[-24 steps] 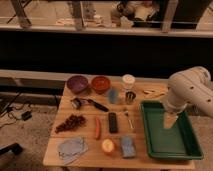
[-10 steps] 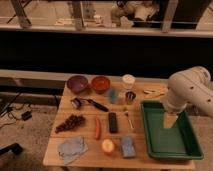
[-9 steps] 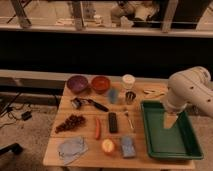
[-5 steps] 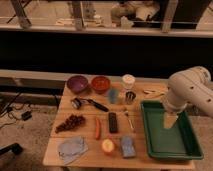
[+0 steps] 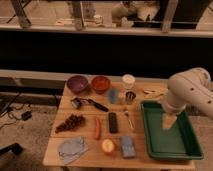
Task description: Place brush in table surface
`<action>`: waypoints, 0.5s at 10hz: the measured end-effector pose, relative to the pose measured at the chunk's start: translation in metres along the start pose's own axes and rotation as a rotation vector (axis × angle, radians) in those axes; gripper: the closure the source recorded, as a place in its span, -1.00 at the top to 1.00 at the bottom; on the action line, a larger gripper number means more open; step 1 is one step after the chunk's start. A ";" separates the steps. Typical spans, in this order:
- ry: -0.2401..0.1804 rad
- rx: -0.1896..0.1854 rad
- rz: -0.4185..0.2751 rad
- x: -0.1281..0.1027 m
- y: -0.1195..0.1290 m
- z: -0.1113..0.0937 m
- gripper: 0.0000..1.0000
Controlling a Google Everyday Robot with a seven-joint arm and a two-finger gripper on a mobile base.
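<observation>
The brush (image 5: 88, 103) lies on the light-brown wooden table surface (image 5: 85, 136) at the left middle, its round dark head to the left and its black handle pointing right. My gripper (image 5: 169, 122) hangs from the white arm (image 5: 189, 91) over the green tray (image 5: 170, 131) at the right, far from the brush and holding nothing that shows.
On the table stand a purple bowl (image 5: 77, 83), a red bowl (image 5: 101, 83), a white cup (image 5: 128, 81) and a small metal cup (image 5: 130, 97). Grapes (image 5: 70, 122), a carrot (image 5: 97, 127), a flat black bar (image 5: 113, 122), a spoon (image 5: 128, 118), a cloth (image 5: 72, 148), an apple (image 5: 108, 146) and a blue sponge (image 5: 128, 146) lie nearer.
</observation>
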 end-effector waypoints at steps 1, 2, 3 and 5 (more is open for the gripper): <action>-0.019 0.010 -0.037 -0.017 0.001 -0.001 0.60; -0.034 0.018 -0.072 -0.033 0.004 -0.001 0.60; -0.049 0.029 -0.106 -0.048 0.006 -0.002 0.60; -0.080 0.050 -0.178 -0.082 0.009 -0.004 0.60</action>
